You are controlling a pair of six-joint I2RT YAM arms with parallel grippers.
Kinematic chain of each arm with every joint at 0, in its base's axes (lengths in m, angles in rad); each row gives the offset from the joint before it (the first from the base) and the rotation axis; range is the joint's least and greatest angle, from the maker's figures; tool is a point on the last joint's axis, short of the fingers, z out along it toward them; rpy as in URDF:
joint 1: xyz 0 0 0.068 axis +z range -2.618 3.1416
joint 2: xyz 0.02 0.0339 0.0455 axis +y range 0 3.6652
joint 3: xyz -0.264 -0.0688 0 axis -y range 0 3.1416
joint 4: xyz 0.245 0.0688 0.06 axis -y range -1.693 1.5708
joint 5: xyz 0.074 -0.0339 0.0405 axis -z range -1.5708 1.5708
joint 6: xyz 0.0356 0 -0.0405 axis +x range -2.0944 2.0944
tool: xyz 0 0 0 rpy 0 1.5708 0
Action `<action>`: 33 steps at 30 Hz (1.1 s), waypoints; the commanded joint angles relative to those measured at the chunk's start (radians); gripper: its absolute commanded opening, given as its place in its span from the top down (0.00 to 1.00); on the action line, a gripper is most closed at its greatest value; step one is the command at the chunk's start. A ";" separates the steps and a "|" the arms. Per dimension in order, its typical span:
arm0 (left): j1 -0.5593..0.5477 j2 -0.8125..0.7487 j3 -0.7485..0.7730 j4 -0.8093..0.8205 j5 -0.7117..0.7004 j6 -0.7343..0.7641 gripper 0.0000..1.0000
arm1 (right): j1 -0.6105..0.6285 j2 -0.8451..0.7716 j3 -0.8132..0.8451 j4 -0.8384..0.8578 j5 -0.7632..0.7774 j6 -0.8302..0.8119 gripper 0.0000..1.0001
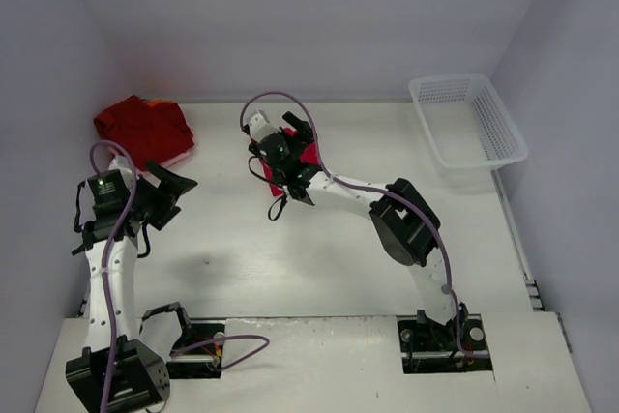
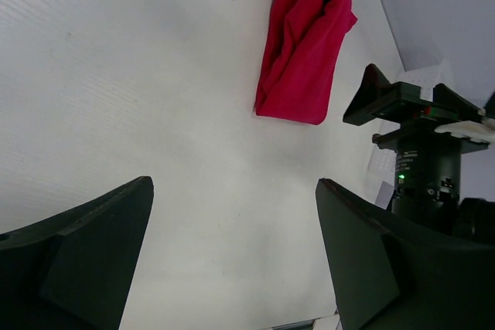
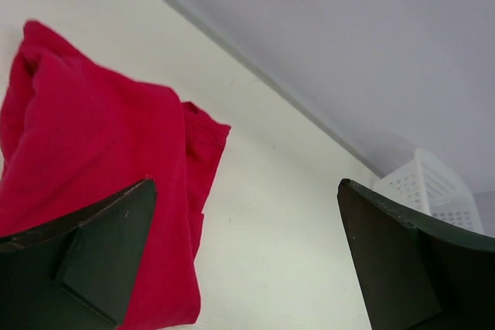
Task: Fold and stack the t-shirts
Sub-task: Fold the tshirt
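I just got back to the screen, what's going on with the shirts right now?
Neither arm holds anything. The right gripper hangs open over a folded red t-shirt lying mid-table, one finger above the cloth but not gripping it. The left gripper is open too, over bare table. A rumpled red pile sits at the far left corner, apart from the folded shirt, so stacking isn't done. The white basket stands at the far right.

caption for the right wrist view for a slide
Open fingers over a bundled red shirt on the table, white basket beyond
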 commanded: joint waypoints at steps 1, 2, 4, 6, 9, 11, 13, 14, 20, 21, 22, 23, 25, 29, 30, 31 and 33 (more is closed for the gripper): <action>0.006 -0.026 0.030 0.031 0.020 -0.012 0.19 | 0.014 -0.114 0.060 -0.004 0.045 0.021 0.00; 0.006 -0.029 0.023 0.044 0.025 -0.022 0.19 | 0.012 -0.121 0.065 -0.013 0.048 0.024 0.00; 0.005 -0.029 0.010 0.067 0.039 -0.038 0.19 | 0.012 -0.147 0.065 -0.024 0.057 0.033 0.00; -0.006 -0.018 -0.007 0.128 0.063 -0.071 0.19 | 0.012 -0.166 0.068 -0.039 0.076 0.043 0.00; -0.059 0.033 0.016 0.196 0.038 -0.082 0.19 | 0.009 -0.198 0.058 -0.066 0.087 0.072 0.00; -0.095 0.111 0.053 0.202 0.031 -0.067 0.19 | 0.006 -0.226 0.052 -0.076 0.090 0.093 0.00; -0.165 0.192 0.110 0.219 0.005 -0.049 0.19 | 0.002 -0.243 0.052 -0.103 0.091 0.128 0.00; -0.190 0.223 0.127 0.224 -0.006 -0.044 0.19 | 0.000 -0.259 0.052 -0.113 0.093 0.139 0.00; -0.334 0.473 0.265 0.313 0.004 -0.050 0.19 | -0.024 -0.328 0.039 -0.160 0.096 0.208 0.00; -0.366 0.523 0.298 0.320 -0.004 -0.047 0.19 | -0.032 -0.338 0.037 -0.168 0.096 0.213 0.00; -0.389 0.546 0.315 0.333 -0.022 -0.039 0.19 | -0.035 -0.354 0.025 -0.169 0.096 0.219 0.00; -0.399 0.571 0.335 0.330 -0.036 -0.032 0.19 | -0.040 -0.364 0.020 -0.174 0.093 0.221 0.00; -0.411 0.634 0.397 0.314 -0.062 -0.010 0.19 | -0.046 -0.388 0.008 -0.180 0.087 0.233 0.00; -0.440 0.711 0.440 0.331 -0.157 -0.003 0.19 | -0.054 -0.419 -0.027 -0.189 0.076 0.256 0.00; -0.446 0.735 0.444 0.345 -0.173 -0.003 0.19 | -0.055 -0.424 -0.032 -0.191 0.071 0.262 0.00; -0.451 0.747 0.449 0.357 -0.183 -0.001 0.19 | -0.058 -0.428 -0.037 -0.192 0.064 0.268 0.00; -0.462 0.786 0.461 0.374 -0.200 0.005 0.19 | -0.058 -0.436 -0.053 -0.195 0.059 0.273 0.00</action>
